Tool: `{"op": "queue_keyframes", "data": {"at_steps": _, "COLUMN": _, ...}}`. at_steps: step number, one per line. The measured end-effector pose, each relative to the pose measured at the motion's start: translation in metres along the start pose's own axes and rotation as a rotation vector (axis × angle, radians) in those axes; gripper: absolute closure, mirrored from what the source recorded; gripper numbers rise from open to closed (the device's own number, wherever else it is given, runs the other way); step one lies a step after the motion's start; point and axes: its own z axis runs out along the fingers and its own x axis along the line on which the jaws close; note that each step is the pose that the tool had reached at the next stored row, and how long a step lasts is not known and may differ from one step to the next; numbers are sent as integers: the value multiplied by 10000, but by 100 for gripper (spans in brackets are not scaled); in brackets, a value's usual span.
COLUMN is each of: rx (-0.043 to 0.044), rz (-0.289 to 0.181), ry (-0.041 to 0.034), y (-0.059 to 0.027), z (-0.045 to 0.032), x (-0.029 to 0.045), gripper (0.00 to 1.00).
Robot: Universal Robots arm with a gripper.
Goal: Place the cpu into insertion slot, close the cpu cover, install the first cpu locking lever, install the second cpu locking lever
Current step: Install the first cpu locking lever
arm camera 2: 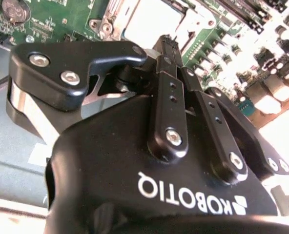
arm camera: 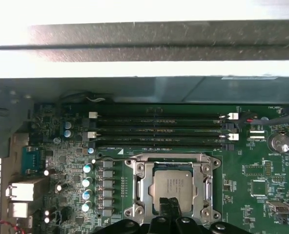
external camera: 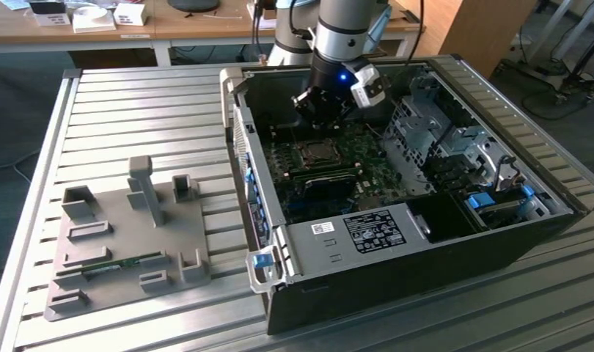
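Gripper (arm camera: 172,205) fingers pressed together, tips over cpu (arm camera: 173,183) edge; cpu cover (arm camera: 140,191) frames cpu; RAM slots (arm camera: 156,129) just beside socket.

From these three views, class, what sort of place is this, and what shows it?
Probably a robotics lab or workshop: a robot arm reaches into an open computer case on a slatted metal table, with desks behind.

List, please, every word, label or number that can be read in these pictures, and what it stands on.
Pincer body, second wrist view: white maker's lettering, a brand name, left unquoted.
Black label inside the computer case, exterior view: print too small to read.
CPU top, first wrist view: markings blurred.
Motherboard: white print too small to read.
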Motion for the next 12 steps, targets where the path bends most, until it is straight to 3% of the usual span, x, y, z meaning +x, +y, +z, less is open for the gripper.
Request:
{"op": "queue_keyframes", "data": {"at_steps": 7, "rx": -1, "rz": 0, "ry": -1, "y": 0, "z": -9, "x": 2, "gripper": 89}}
{"op": "queue_keyframes", "data": {"at_steps": 12, "rx": 0, "rz": 0, "ry": -12, "y": 0, "z": -10, "x": 50, "gripper": 89}}
